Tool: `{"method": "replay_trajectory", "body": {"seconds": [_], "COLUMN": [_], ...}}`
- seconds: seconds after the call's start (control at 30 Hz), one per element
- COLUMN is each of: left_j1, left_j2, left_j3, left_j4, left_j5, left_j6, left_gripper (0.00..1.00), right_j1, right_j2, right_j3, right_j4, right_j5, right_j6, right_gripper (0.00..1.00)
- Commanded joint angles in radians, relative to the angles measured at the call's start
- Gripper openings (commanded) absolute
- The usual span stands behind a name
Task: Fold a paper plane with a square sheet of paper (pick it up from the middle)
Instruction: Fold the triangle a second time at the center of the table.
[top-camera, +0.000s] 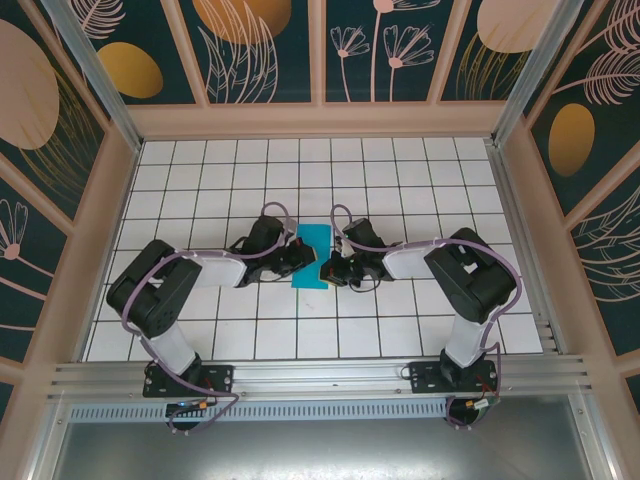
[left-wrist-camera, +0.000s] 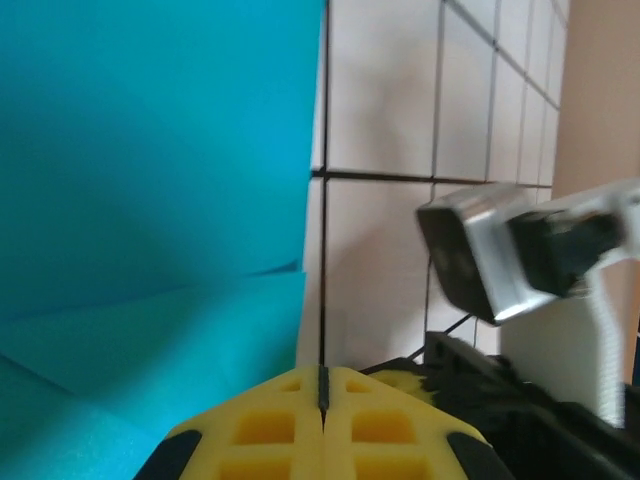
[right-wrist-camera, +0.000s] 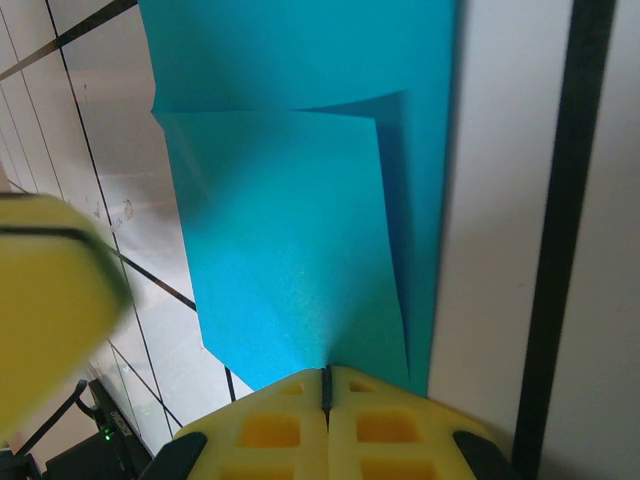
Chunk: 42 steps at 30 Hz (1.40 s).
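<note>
The teal-blue sheet of paper (top-camera: 312, 258) lies folded into a narrow upright strip on the tiled floor between both arms. In the right wrist view the paper (right-wrist-camera: 290, 220) shows overlapping flaps and a diagonal crease. The crease runs into the seam of my right gripper (right-wrist-camera: 326, 375), which is shut on the paper's near edge. My left gripper (left-wrist-camera: 322, 375) is shut over a grout line, just right of the paper's (left-wrist-camera: 150, 200) edge, with nothing visible between its pads. From above, the left gripper (top-camera: 298, 258) and right gripper (top-camera: 330, 268) flank the strip.
The white tiled floor (top-camera: 400, 180) is boxed in by low beige walls (top-camera: 320, 122). An aluminium rail (top-camera: 320, 378) runs along the near edge. The right arm's wrist housing (left-wrist-camera: 500, 250) hangs close to my left gripper. A blurred yellow finger (right-wrist-camera: 50, 300) sits left of the paper.
</note>
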Motion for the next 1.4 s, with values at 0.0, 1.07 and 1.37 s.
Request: {"method": "replay_trajectory", "body": {"seconds": [0.0, 1.07, 1.37], "left_j1": [-0.002, 0.055, 0.143], "left_j2": [0.040, 0.076, 0.087], "left_j3": [-0.009, 0.097, 0.127], "left_j4": [0.040, -0.255, -0.270], "left_j5": [0.012, -0.213, -0.195], "left_j6": [-0.025, 0.054, 0.101], "left_gripper": [0.00, 0.00, 0.00], "right_j1": [0.000, 0.003, 0.005], "right_j2": [0.027, 0.040, 0.042], "right_j3": [-0.036, -0.046, -0.039], "right_j4": [-0.087, -0.137, -0.137], "right_j5": [0.065, 0.106, 0.100], "right_j6": [0.002, -0.019, -0.026], "right_gripper": [0.00, 0.00, 0.00]}}
